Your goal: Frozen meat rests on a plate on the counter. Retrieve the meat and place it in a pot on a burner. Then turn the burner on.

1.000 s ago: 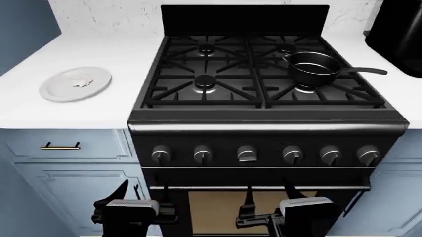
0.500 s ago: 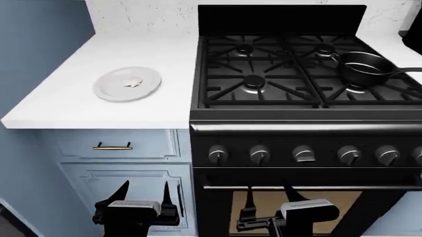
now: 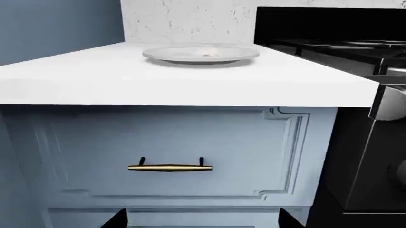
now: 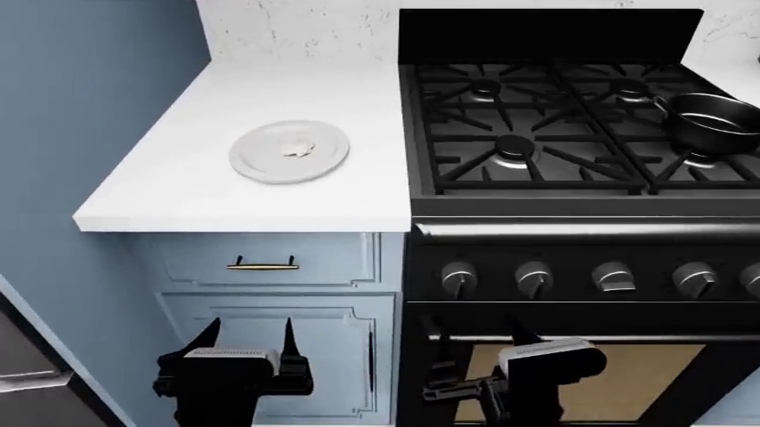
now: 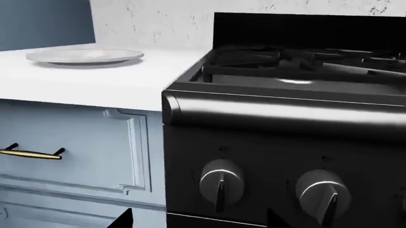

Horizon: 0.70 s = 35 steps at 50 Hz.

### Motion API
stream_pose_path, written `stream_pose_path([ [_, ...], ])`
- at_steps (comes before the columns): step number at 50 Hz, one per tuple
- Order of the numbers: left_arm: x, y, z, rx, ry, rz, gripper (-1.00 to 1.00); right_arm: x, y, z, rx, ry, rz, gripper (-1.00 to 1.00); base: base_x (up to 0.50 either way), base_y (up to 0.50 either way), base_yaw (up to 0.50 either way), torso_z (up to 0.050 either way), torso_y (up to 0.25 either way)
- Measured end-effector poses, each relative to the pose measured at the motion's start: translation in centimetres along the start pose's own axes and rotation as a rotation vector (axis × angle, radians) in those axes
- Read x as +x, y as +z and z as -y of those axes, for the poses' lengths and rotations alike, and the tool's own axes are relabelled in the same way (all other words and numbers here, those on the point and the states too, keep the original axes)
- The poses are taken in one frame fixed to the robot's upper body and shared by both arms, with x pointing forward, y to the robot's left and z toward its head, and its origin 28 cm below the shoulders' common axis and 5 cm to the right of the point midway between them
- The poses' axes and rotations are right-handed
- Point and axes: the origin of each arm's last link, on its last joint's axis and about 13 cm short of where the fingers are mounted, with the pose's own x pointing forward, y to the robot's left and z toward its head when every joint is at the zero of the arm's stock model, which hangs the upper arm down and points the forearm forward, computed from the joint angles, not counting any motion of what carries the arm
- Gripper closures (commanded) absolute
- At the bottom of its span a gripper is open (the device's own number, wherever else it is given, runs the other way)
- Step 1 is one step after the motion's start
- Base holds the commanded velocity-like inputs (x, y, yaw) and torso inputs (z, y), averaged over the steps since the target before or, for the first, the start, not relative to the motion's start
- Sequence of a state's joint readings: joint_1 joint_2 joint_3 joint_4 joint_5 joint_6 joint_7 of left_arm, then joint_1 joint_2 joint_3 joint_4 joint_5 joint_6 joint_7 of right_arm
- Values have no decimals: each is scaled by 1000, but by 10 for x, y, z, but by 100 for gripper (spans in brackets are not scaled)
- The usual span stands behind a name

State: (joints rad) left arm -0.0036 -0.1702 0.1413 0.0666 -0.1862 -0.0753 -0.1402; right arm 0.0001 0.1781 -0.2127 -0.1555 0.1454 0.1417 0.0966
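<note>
The frozen meat point(image 4: 297, 149), a small cream-white lump, lies on the round white plate point(image 4: 263, 164) on the white counter point(image 4: 178, 187), left of the stove. The plate also shows edge-on in the left wrist view point(image 3: 171, 55) and the right wrist view point(image 5: 57, 58). The black pot point(image 4: 713, 124) sits on the right front burner, its handle cut off by the frame edge. A free burner point(image 4: 514, 147) lies front left. My left gripper point(image 4: 252, 336) is open, low before the blue cabinet. My right gripper point(image 4: 481, 342) is open, low before the oven door. Both are empty and far below the counter.
A drawer with a brass handle point(image 4: 262, 263) sits under the counter. A row of silver-faced knobs point(image 4: 533, 278) runs along the stove front. A blue wall point(image 4: 84, 107) bounds the counter's left end. A speckled white wall point(image 4: 297, 31) stands behind.
The view has shifted left: the stove and pot slid right in the frame, the plate moved toward the centre, and the blue wall takes up more of the view. Both grippers stay low and open.
</note>
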Motion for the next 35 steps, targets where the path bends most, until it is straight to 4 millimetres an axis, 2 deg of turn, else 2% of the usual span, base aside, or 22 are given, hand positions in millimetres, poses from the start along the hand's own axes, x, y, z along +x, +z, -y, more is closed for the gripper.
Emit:
stream_pose_path([
  [6, 6, 29, -8, 39, 0, -6, -100, 4, 34, 7, 0, 3, 8, -100, 0, 0, 0, 0, 0],
  [13, 14, 74, -20, 71, 1, 18, -100, 9, 83, 18, 35, 6, 21, -100, 0, 0, 0, 0, 0],
  [22, 19, 122, -33, 117, -9, 64, -100, 8, 139, 29, 25, 48, 76, -100, 16, 0, 0, 0, 0],
  [28, 20, 142, -39, 158, -21, 86, -100, 3, 165, 34, 11, 91, 124, -100, 497, 0, 0, 0, 0],
  [35, 21, 154, -43, 185, -35, 105, -100, -2, 180, 37, -13, 124, 157, -100, 500, 0, 0, 0, 0],
])
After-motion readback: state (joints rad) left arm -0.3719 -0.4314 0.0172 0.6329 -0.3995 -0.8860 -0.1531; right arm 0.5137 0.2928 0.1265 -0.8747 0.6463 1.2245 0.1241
